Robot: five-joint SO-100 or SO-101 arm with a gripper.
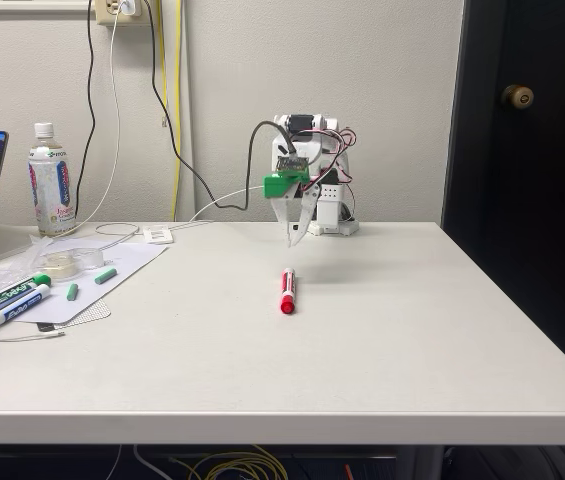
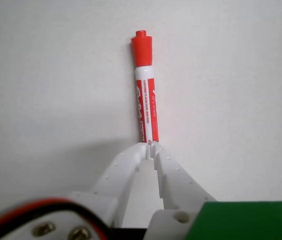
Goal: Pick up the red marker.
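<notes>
Gripper point(image 1: 296, 236) suspended above the table point(image 1: 382, 330), fingertips pointing down, well clear of the surface. Fingers point(image 2: 173, 175) clenched, tips meeting with nothing between them (seen plainly in the wrist view point(image 2: 150, 146)). Red marker point(image 1: 287, 290) lying flat on the table just ahead of and below the fingertips, not touched. In the wrist view, marker point(image 2: 146, 90) running straight away from the closed tips, red cap at the far end, near end of the barrel hidden behind the tips. In the fixed view, cap end toward the camera. Off to the left of the gripper in the fixed view, well apart: green marker point(image 1: 10, 293) and blue marker point(image 1: 7, 311) lying side by side on a sheet of paper point(image 1: 127, 262), bottle point(image 1: 50, 182) standing further back. Cables point(image 1: 202, 180) trailing from the wall to the arm.
</notes>
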